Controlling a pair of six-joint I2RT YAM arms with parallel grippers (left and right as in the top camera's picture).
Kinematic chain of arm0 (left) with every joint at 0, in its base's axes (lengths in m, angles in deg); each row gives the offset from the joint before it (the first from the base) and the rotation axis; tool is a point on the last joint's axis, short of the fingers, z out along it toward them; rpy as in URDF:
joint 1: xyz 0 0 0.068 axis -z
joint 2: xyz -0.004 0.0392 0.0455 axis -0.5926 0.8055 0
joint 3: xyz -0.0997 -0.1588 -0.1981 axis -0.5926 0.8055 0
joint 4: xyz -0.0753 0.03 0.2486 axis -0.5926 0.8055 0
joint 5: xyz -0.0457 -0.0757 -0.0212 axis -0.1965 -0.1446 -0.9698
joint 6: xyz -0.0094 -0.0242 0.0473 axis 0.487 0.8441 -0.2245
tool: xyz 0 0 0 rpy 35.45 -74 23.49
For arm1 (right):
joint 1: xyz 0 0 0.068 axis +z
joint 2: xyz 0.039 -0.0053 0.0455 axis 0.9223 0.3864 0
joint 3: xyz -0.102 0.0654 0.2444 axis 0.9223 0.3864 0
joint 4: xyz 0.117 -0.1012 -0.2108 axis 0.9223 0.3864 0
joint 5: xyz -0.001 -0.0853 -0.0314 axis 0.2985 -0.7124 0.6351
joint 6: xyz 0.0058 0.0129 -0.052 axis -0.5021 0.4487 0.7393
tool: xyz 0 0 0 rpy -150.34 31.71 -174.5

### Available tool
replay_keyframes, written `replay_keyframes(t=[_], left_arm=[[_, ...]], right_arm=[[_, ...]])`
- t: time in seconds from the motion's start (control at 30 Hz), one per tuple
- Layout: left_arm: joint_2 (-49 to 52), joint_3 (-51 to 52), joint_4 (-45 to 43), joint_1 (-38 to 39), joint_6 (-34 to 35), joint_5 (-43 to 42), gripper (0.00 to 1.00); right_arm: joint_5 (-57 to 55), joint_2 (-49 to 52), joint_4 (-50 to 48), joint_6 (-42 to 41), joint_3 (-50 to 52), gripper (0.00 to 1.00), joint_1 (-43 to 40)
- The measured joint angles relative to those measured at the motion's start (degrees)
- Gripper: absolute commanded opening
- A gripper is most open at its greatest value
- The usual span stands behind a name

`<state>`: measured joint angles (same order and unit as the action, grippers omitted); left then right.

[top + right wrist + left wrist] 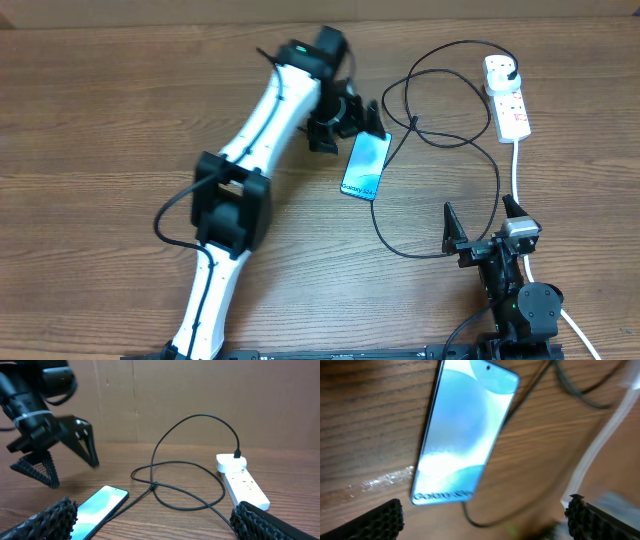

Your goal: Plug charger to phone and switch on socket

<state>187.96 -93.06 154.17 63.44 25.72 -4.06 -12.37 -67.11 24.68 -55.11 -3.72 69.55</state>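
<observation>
Wooden table (100, 110): charger (200, 415) loops between phone (366, 165) and socket (508, 100).

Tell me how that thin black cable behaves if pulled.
The long thin black charger cable lies in loose loops, so it is probably floppy and would drag, not push. Its plug sits in the white power strip, so tugging may shift that.

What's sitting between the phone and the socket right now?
Only loops of the charger cable, lying on the bare tabletop; the overhead view shows it clearest.

Wooden table (100, 120) with phone (365, 165), charger (413, 124), socket (510, 105)
</observation>
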Motion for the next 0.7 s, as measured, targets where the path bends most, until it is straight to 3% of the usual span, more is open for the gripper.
replay_keyframes(t=[0.37, 0.7], left_arm=[[0.0, 0.0, -2.82, 12.02, -0.15, 30.71, 1.0], [0.0, 1.99, -6.14, 12.44, -0.15, 35.85, 1.0]], right_arm=[[-0.02, 0.0, 0.0, 0.04, 0.0, 1.0, 0.0], [0.0, 0.0, 0.0, 0.0, 0.0, 1.0, 0.0]])
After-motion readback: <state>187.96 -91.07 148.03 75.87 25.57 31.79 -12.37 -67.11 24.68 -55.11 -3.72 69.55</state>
